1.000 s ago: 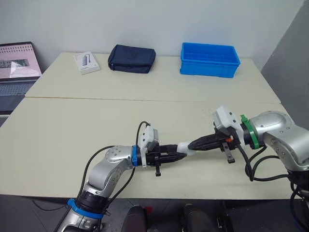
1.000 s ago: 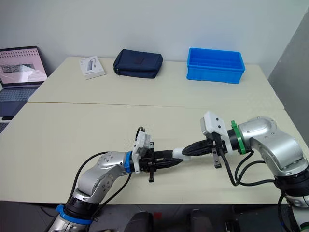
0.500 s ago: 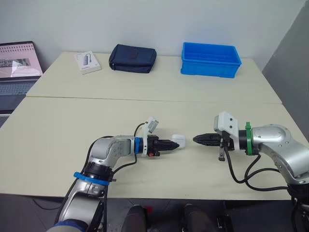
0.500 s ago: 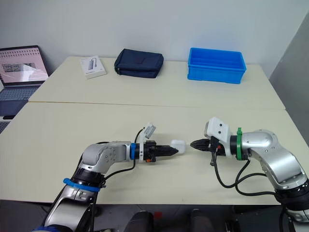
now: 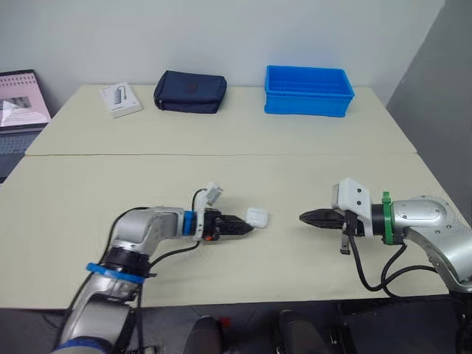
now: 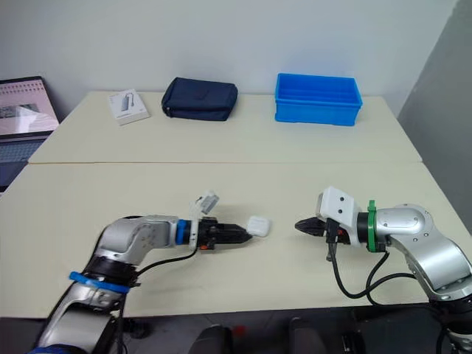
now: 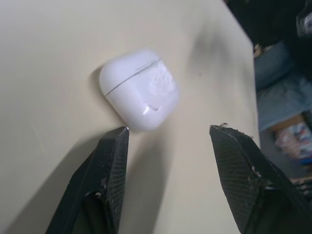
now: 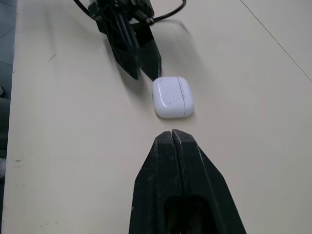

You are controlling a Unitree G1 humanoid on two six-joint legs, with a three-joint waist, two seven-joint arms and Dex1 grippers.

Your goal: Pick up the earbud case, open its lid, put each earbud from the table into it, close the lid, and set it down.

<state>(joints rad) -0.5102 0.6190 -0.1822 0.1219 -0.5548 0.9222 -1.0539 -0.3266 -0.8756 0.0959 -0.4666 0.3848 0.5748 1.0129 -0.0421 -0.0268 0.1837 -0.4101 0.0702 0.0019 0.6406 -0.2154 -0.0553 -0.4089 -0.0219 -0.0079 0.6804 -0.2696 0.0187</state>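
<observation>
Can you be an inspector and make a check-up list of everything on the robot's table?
Surface: cream table, two tops joined at a seam.
Job's things: white earbud case, lid shut, lying on the table.
Clutter: dark blue pouch, blue crate and small white box along the far side.
Grippers: left end effector open, case just past its tips, not gripped; right end effector shut, pointing at the case, apart from it.
Cables: left arm's cable and right arm's cable, black, away from the case.
Surroundings: laptop at far left; pale wall behind.
</observation>
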